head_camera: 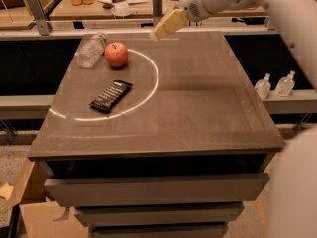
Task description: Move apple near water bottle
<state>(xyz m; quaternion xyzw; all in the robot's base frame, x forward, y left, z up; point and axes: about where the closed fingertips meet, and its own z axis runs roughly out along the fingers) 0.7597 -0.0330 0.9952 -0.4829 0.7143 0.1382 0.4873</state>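
Note:
The red-orange apple (116, 54) sits on the brown table (198, 113) at the back left. It is right beside the clear crinkled water bottle (90, 49), which lies on its side just left of it. My gripper (166, 26) hangs above the table's back edge, to the right of the apple and clear of it. It is open and holds nothing. The white arm reaches in from the upper right.
A dark snack bar (110, 95) lies in front of the apple inside a white arc of light. Two small pump-top bottles (274, 86) stand on a ledge to the right. A cluttered bench (99, 4) is behind the table. Cardboard (44, 222) lies at lower left.

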